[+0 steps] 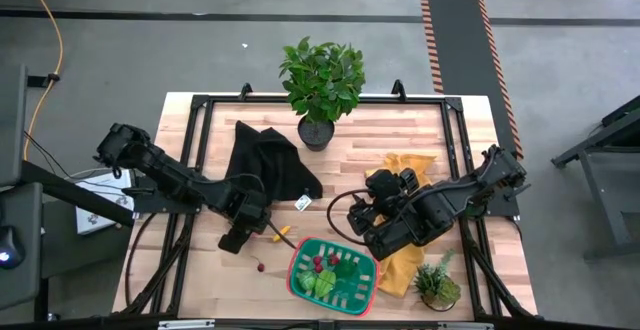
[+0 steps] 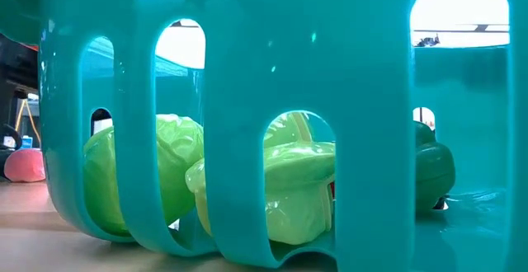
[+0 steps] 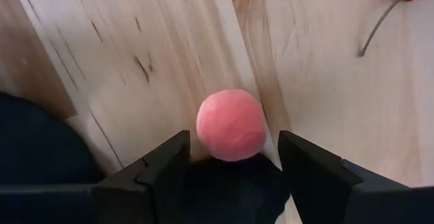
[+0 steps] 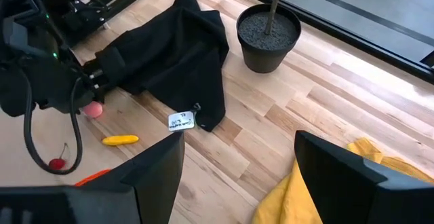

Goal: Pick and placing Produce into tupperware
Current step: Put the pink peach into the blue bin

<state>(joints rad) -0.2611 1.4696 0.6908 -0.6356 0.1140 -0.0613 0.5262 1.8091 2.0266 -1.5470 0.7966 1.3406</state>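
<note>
So the left hand [image 3: 234,176] is down low over the counter [image 1: 210,270], left of centre in the overhead shot, with its fingers spread on either side of a small pink ball [image 3: 231,125] of produce. From the wrist camera it doesn't look like either finger is touching it yet, so I'd call it lined up but not gripped. The tupperware [image 1: 300,265] sits at the bottom centre of the overhead frame and already has some lime-green and red pieces in it. The low camera is basically staring through its slotted wall at the pale green produce [image 2: 289,185] inside. The right hand [image 4: 237,176] waits spread wide and empty just right of the container, near the yellow cloth [image 1: 405,165]. If I were doing this grab, I'd centre the ball between the fingers and get lower before closing, since round things squirt out sideways. Close slowly, lift straight up, and watch the black cloth [image 1: 265,160] lying right beside it. There's also a cherry [image 4: 57,163] and a yellow piece [image 4: 120,140] left nearby.
</note>
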